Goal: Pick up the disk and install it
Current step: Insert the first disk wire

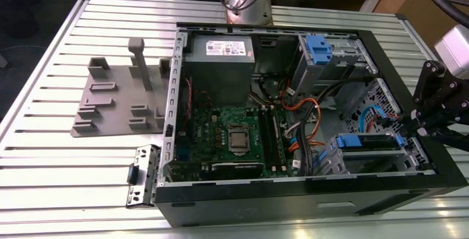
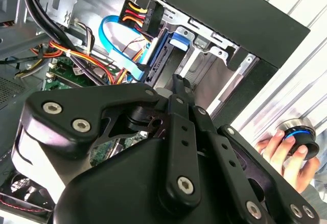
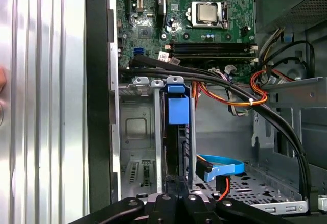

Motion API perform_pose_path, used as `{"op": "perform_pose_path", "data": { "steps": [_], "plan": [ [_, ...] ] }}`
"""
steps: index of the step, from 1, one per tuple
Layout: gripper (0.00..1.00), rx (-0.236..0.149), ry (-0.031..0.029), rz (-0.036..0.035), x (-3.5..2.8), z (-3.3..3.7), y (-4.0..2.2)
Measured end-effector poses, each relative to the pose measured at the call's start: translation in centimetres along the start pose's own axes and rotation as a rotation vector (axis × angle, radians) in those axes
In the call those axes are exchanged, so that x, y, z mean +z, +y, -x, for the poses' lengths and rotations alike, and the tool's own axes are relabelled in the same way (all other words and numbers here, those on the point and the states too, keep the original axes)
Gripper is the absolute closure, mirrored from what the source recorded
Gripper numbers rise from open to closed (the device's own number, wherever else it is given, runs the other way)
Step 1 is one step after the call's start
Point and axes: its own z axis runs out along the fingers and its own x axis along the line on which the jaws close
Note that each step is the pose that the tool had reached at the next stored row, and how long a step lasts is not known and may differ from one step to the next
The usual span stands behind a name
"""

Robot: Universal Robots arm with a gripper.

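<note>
The disk (image 1: 370, 138) lies inside the drive cage (image 1: 366, 159) at the near right corner of the open computer case (image 1: 293, 206), its blue rails showing. In the first wrist view the disk (image 3: 177, 147) stands edge-on in the cage under a blue tab (image 3: 177, 109). My gripper (image 1: 410, 132) hangs over the case's right wall at the disk's outer end. Its fingers look shut together, with the tips of the gripper (image 3: 177, 183) right at that end. In the second wrist view the gripper (image 2: 177, 81) sits beside the connector edge of the disk (image 2: 158, 55).
A blue data cable (image 2: 120, 45) and a black power plug (image 2: 140, 15) hang near the disk. The case holds a motherboard (image 1: 227, 134), a grey power supply (image 1: 219, 57) and an upper cage (image 1: 322, 49). A grey fixture plate (image 1: 117, 101) lies on the table. A hand (image 2: 278, 150) rests on a knob.
</note>
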Motion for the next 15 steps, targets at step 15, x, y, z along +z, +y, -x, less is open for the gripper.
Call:
{"op": "perform_pose_path", "data": {
  "steps": [15],
  "plan": [
    [0.65,0.000,-0.0001,0.0000,0.00,0.00,-0.03]
  ]
}}
